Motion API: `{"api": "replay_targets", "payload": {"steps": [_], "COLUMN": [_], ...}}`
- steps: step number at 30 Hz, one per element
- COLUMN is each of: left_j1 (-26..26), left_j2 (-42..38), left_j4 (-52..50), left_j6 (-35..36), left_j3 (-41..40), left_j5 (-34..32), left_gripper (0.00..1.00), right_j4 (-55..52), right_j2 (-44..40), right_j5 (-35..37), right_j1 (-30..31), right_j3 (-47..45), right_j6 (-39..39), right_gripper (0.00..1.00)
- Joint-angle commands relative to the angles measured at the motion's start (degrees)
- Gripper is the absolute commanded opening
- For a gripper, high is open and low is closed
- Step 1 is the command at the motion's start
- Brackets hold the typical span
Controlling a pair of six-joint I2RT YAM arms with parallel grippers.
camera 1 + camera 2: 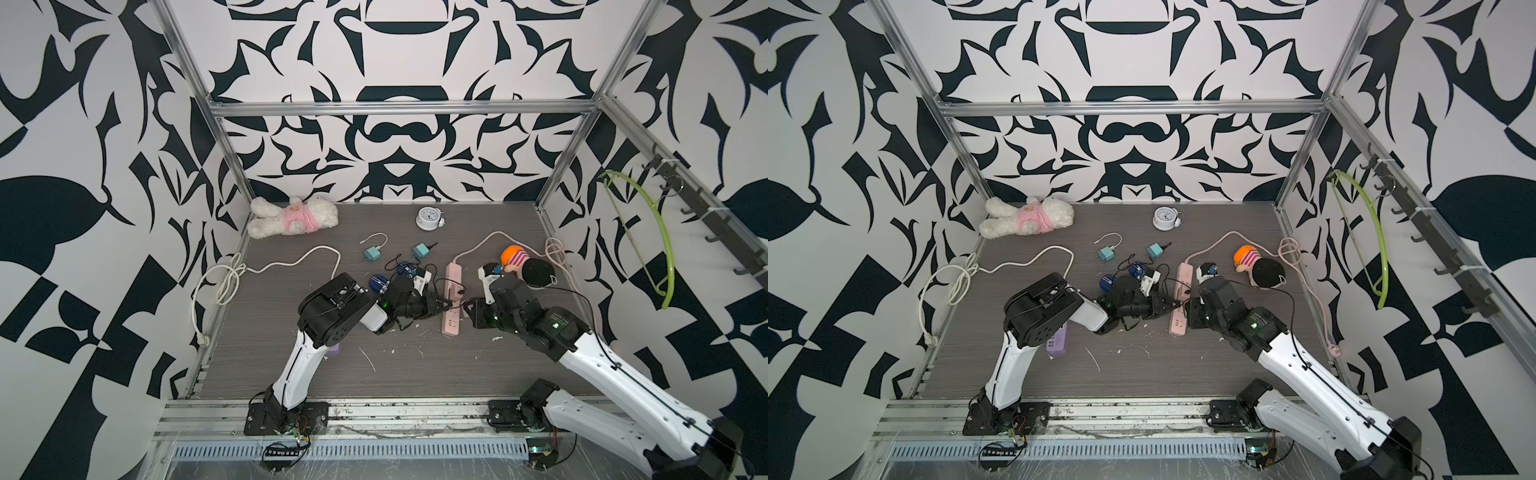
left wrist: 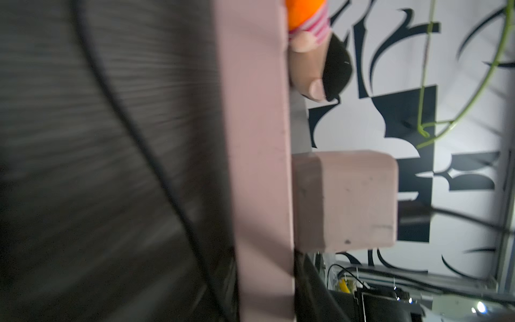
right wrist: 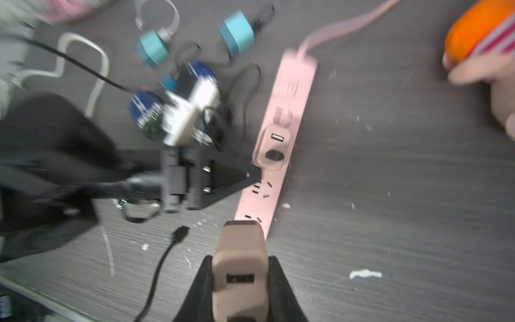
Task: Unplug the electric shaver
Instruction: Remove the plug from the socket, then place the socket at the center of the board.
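Two grippers working at pink power strip (image 1: 451, 324): right gripper (image 3: 239, 260) clamping pink adapter (image 3: 239, 245) in the air above strip, already free of it. Left gripper (image 3: 250, 177) bracing strip's side, jaw state unclear. Blue shaver (image 1: 378, 284) lying beside strip, on left gripper's side.
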Motion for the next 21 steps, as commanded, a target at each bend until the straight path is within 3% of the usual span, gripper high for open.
{"api": "replay_targets", "payload": {"steps": [1,7,15,18,21], "left_j1": [0.5,0.7,-0.4,-1.5,-2.8], "left_j2": [1.4,1.4,-0.9,-3.8,-6.5], "left_j4": [-4.8,-5.5,-15.5,-22.1,-30.3], "left_j6": [3.8,3.5,5.9,8.2,11.4], "left_j3": [-1.0,-0.3,2.4,3.0,4.9], "left_j5": [-3.0,-2.5,-3.3,-5.7,-7.9], "left_gripper": [0.0,0.0,0.0,0.15,0.38], "right_j4": [0.7,-0.2,-1.9,-1.9,-2.0], "right_j2": [-0.4,-0.3,0.1,-0.1,-0.2], "right_j5": [0.7,2.2,2.8,2.7,2.2], "right_j1": [0.4,0.6,0.6,0.6,0.6], "right_j3": [1.6,1.7,2.4,2.4,2.7], "right_j6": [-1.3,-1.1,-0.9,-1.1,-1.3], "right_gripper": [0.0,0.0,0.0,0.0,0.0]}}
